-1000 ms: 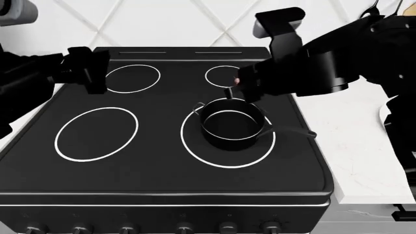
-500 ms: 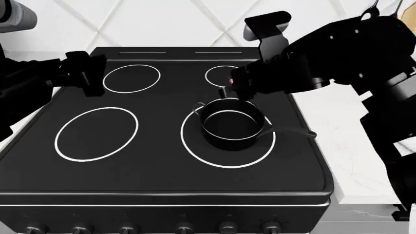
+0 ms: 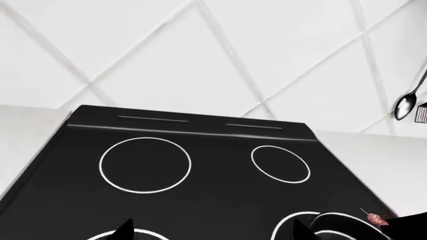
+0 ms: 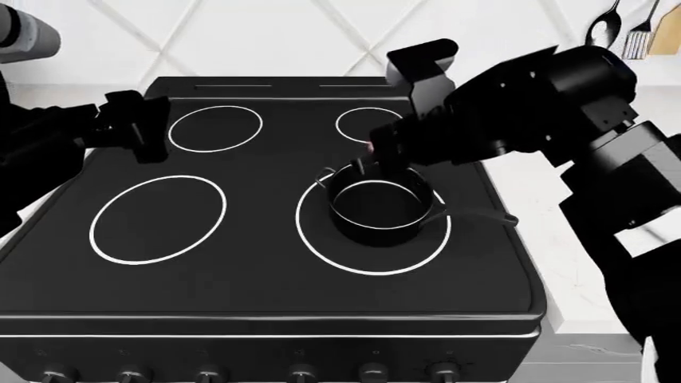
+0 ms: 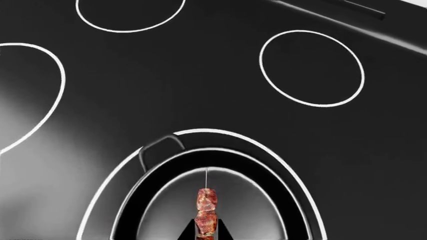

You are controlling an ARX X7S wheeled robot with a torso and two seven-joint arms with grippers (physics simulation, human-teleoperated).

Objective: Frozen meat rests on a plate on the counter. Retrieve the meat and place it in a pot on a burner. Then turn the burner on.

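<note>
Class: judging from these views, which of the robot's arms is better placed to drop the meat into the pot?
Right: its gripper holds the meat above the pot; the left gripper sits across the stove.

Loads of open room on the black glass cooktop (image 4: pixel 266 263): both rings on the left side and the small back-right ring have nothing standing on them, so a pincer could sweep across there freely. The one thing standing up is the small round black metal pot (image 4: pixel 378 209) on the large white burner ring (image 4: pixel 319 239), with the bulky black right arm (image 4: pixel 511 112) hanging right over its back rim. The white marble countertop (image 4: pixel 580 271) beside it is partly blocked by that arm too.
</note>
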